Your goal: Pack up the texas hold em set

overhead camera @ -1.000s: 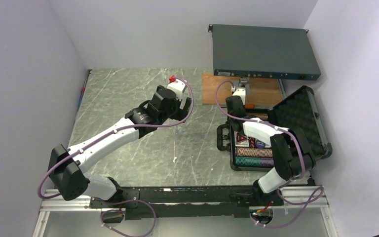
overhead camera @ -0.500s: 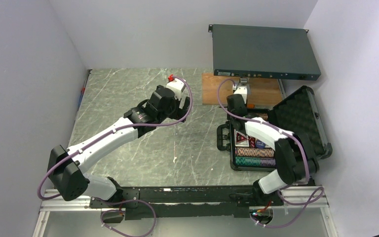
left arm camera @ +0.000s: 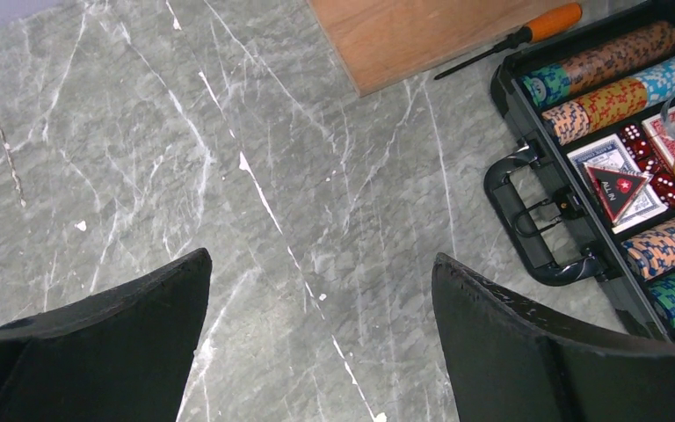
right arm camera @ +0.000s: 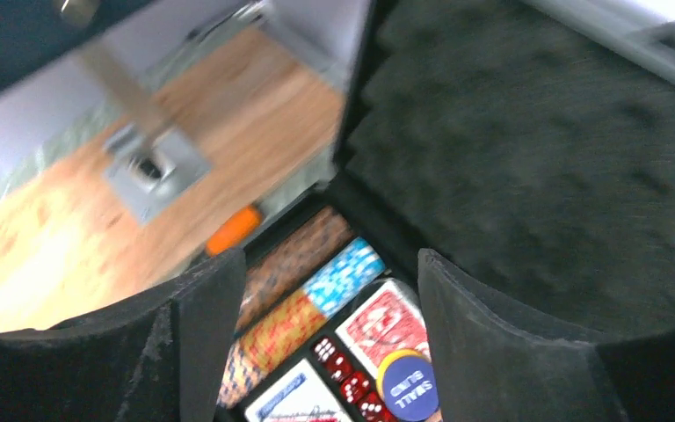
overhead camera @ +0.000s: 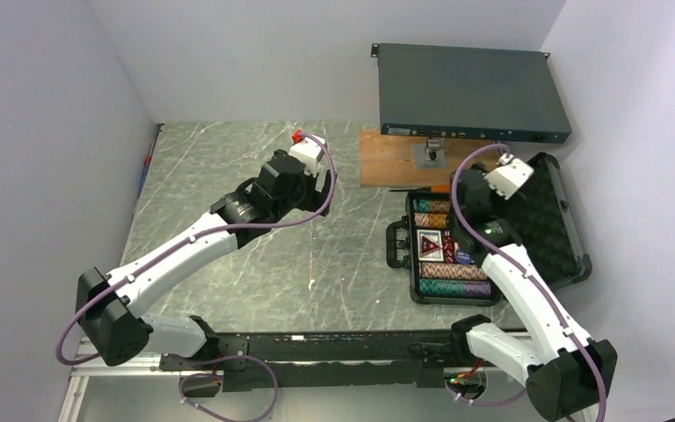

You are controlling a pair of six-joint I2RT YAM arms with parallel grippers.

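- The right tool (right arm camera: 327, 268) is pulling up and right from the case's far left corner, where it was reaching a second ago. It is now hanging over the far end of the black foam-lined case (overhead camera: 536, 215), just beside the raised lid.
- Its fingers are standing spread apart with nothing between them.
- The left tool (left arm camera: 321, 264) is drifting slightly far and left over the grey marble counter (overhead camera: 228, 167), well apart from the case. It is likewise released and carrying nothing.
- The case is sitting at the right of the counter, with its lid leaning open to the right.
- The trays are holding rows of striped poker chips (left arm camera: 606, 61), a red-backed card deck (right arm camera: 385, 323), a round blue button (right arm camera: 409, 387), small red dice (left arm camera: 637, 141) and a red triangle (left arm camera: 617, 183).
- An orange-handled screwdriver (left arm camera: 549, 19) is lying just beyond the case's far edge, by the board.
- No loose set pieces are showing on the counter, so the packing is looking nearly done. The retreat towards the lid is probably setting up the closing of it.
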